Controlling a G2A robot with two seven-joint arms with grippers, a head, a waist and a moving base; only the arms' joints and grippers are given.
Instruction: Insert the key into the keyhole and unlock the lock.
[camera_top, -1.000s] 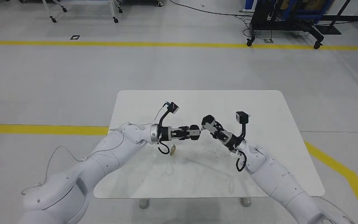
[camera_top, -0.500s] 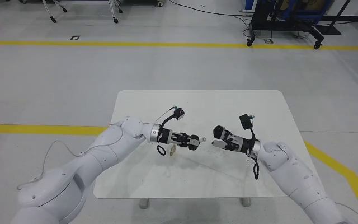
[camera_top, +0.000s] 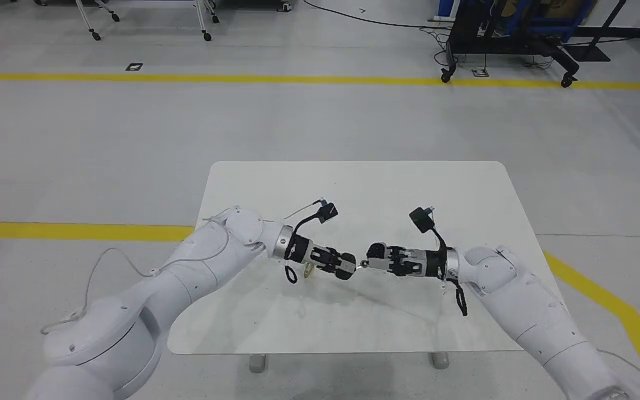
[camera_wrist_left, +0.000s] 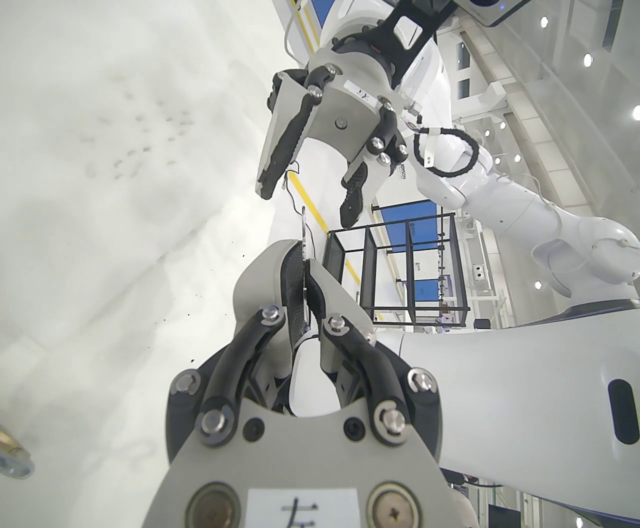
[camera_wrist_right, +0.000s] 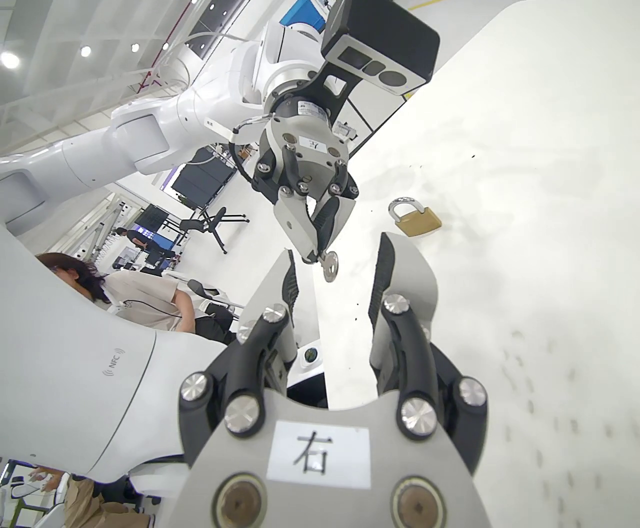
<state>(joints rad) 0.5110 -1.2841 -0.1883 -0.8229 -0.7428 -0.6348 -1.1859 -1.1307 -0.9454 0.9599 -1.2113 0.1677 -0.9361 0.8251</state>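
Note:
My left gripper is shut on a small silver key, whose round head sticks out below the fingertips while its thin edge pokes past them. My right gripper is open and faces the left one closely, with the key's head hanging between its spread fingers but touching neither. In the top view the left gripper and right gripper meet tip to tip above the table's front middle. The brass padlock lies flat on the white table with its shackle closed, just beside the left wrist.
The table top carries small dark specks and faint marks. Bare surface spreads to the back and right. A black frame rack and a person seated in the room stand behind, away from the table.
The two grippers were joined a second ago, drew apart, and have now closed in on each other again. The right gripper has slid toward the left one.

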